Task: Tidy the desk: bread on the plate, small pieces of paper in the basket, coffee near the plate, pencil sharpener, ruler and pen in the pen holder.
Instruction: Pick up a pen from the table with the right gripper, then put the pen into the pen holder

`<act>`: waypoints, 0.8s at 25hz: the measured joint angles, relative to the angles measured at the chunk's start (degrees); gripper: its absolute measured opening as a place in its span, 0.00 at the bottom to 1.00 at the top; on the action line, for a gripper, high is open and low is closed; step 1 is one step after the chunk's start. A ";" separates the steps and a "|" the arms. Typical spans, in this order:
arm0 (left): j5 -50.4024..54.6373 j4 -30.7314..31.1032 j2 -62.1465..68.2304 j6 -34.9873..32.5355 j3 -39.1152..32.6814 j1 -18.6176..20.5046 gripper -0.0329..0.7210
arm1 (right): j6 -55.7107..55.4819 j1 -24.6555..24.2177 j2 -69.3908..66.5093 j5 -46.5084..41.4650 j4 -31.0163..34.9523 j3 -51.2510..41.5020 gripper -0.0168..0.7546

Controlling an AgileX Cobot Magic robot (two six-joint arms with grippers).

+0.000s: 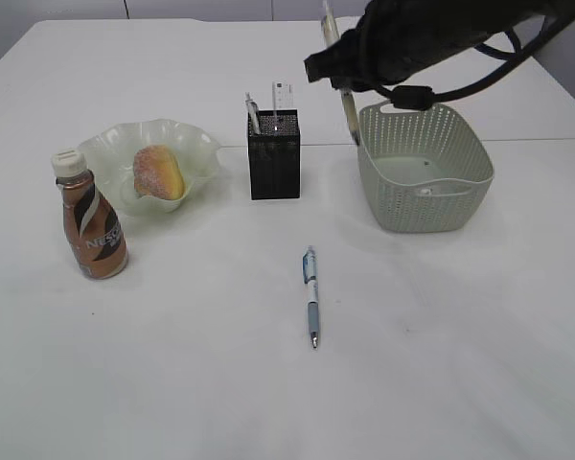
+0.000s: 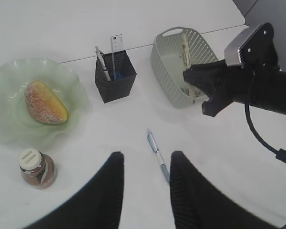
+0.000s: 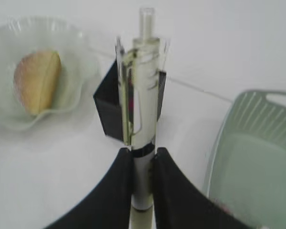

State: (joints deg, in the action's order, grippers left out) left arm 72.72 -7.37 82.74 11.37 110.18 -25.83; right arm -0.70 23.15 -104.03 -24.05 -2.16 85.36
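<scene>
The right gripper (image 3: 142, 164), jaws clenched on a clear pen (image 3: 142, 109) held high just right of the black pen holder (image 1: 274, 153), should probably bring it plumb over the opening before releasing; the left jaws stand partly closed.

Work surface and surroundings

The table (image 1: 172, 383) is a plain white matte top that fills most of every view. A thin straight seam (image 1: 541, 140) runs across it from side to side, in the far half of the exterior view. It shows again in the left wrist view as a faint line (image 2: 81, 57). Beyond the far edge stands a pale panelled wall (image 1: 201, 8) divided by narrow dark vertical joints. A grey area (image 2: 281, 12) lies past the table corner; detail there cannot be resolved.
</scene>
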 joint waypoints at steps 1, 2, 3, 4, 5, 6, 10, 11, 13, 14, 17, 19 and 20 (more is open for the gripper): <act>0.00 0.00 0.00 0.00 0.00 0.00 0.36 | 0.00 0.00 0.00 2.30 0.00 0.00 0.15; 0.00 0.00 0.00 0.00 0.00 0.00 0.36 | 0.00 0.00 0.00 5.23 0.00 0.00 0.15; 0.00 0.00 0.12 0.00 0.00 0.00 0.36 | 0.00 0.00 0.00 8.40 0.00 0.00 0.15; 0.00 0.00 0.12 0.00 0.00 0.00 0.36 | 0.00 0.00 -0.22 11.78 -0.11 0.00 0.15; 0.00 0.11 0.12 0.00 0.00 0.00 0.36 | 0.00 0.00 -0.53 14.47 -0.11 0.00 0.15; 0.00 0.25 0.12 0.00 0.00 0.00 0.36 | 0.00 0.00 -0.96 17.59 -0.11 0.00 0.15; 0.00 1.36 0.12 0.00 0.00 0.00 0.36 | 0.16 0.00 -4.74 27.93 -0.24 0.00 0.15; 0.00 1.49 0.12 0.00 0.00 0.00 0.36 | 0.16 0.00 -5.96 30.21 -0.24 0.00 0.15; 0.00 1.59 0.12 0.00 0.00 0.00 0.36 | 0.16 0.00 -8.18 34.42 -0.24 0.00 0.15; 0.00 1.59 0.12 0.00 0.00 0.00 0.36 | 0.16 0.00 -9.34 36.47 -0.24 0.00 0.15; 0.00 1.71 0.12 0.00 0.00 0.00 0.36 | 0.16 0.00 -12.51 39.66 -0.33 0.82 0.15; 0.00 1.71 0.12 0.00 0.00 0.00 0.36 | 0.16 0.00 -14.84 40.04 -0.33 2.81 0.15; 0.00 1.71 0.12 0.00 0.00 0.00 0.36 | 0.16 0.00 -16.14 40.29 -0.33 4.18 0.15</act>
State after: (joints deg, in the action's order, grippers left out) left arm 72.72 -5.66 82.86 11.37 110.18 -25.83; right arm -0.54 23.15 -120.17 16.24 -2.49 89.54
